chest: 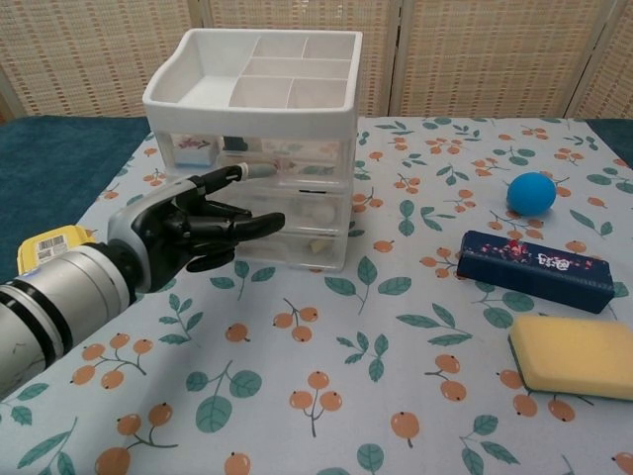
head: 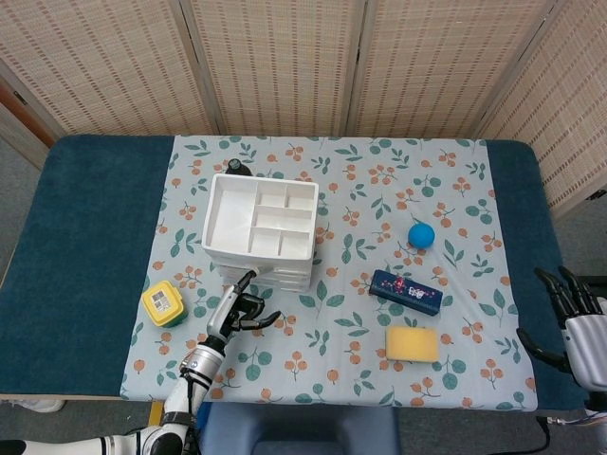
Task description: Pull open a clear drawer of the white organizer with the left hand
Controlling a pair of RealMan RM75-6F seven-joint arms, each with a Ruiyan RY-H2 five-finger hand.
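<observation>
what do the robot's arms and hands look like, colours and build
The left hand has black fingers with a pale silver-grey back and light fingertip caps. It sits on a silver cylindrical wrist with dark bands, running into a white forearm. The right hand, at the head view's edge, has the same black fingers and a light grey back. A loose black cable shows below the right hand.

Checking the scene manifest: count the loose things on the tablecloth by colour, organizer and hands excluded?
Blue: 2, the ball and the dark patterned case
Yellow: 2, the sponge and the yellow-lidded box
Black: 1, a small object behind the organizer, too hidden to identify
Total: 5
</observation>
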